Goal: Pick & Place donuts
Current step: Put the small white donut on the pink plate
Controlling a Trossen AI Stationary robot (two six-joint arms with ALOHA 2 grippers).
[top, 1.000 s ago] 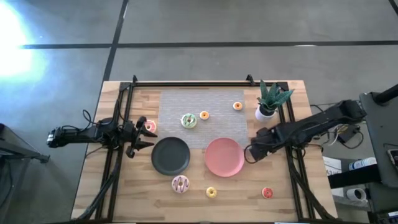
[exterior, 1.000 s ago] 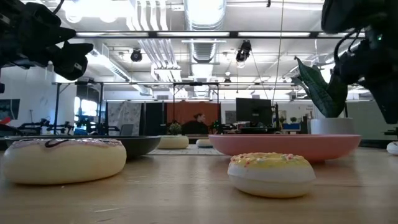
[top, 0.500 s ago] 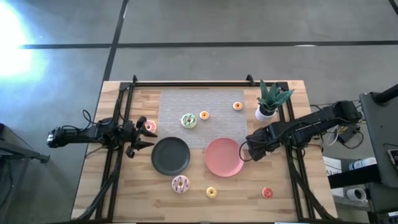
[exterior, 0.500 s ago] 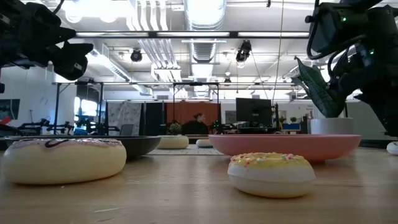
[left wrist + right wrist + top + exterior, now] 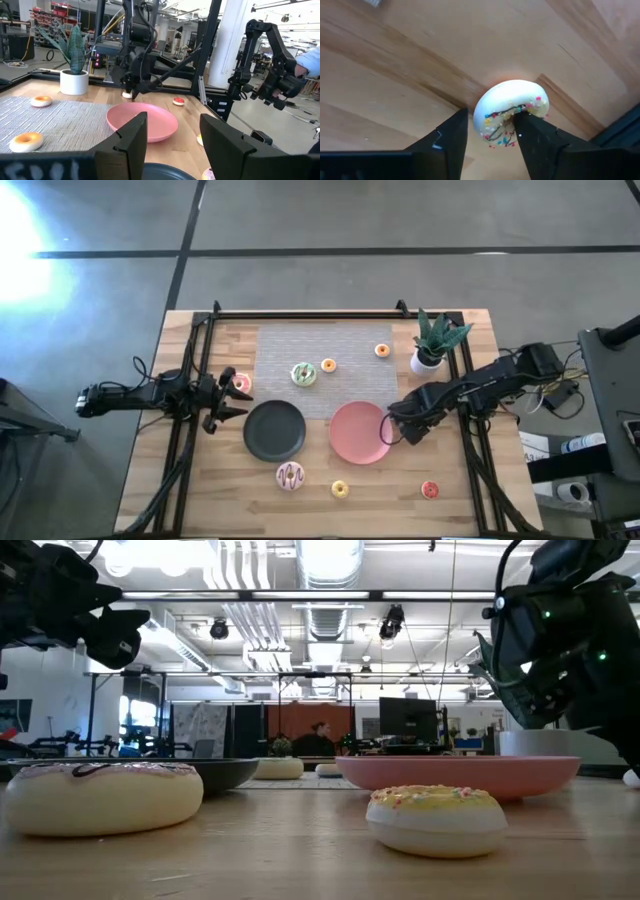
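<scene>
The donut point(image 5: 510, 105) under the right gripper point(image 5: 403, 425) is hidden in the high view by the gripper itself. Only the right wrist view shows it well: pale, with dark drizzle and sprinkles, lying on the wooden table point(image 5: 470, 480), part of it behind one finger. That gripper's fingers stand apart on either side of it, and we cannot tell whether they touch it. From the left wrist view it is only a small pale spot point(image 5: 127, 94) under the dark fingertips. The right arm reaches in from the table's right edge, bent low, its gripper just beside the pink plate point(image 5: 360, 433). The left gripper point(image 5: 230, 395) waits at the table's left side, fingers spread, with the pink donut point(image 5: 241, 383) close to them and the black plate point(image 5: 274, 430) near. In the low view both grippers are dark shapes cut off at the upper corners. White letters on the left gripper's body point(image 5: 45, 170) are too blurred for us to read.
</scene>
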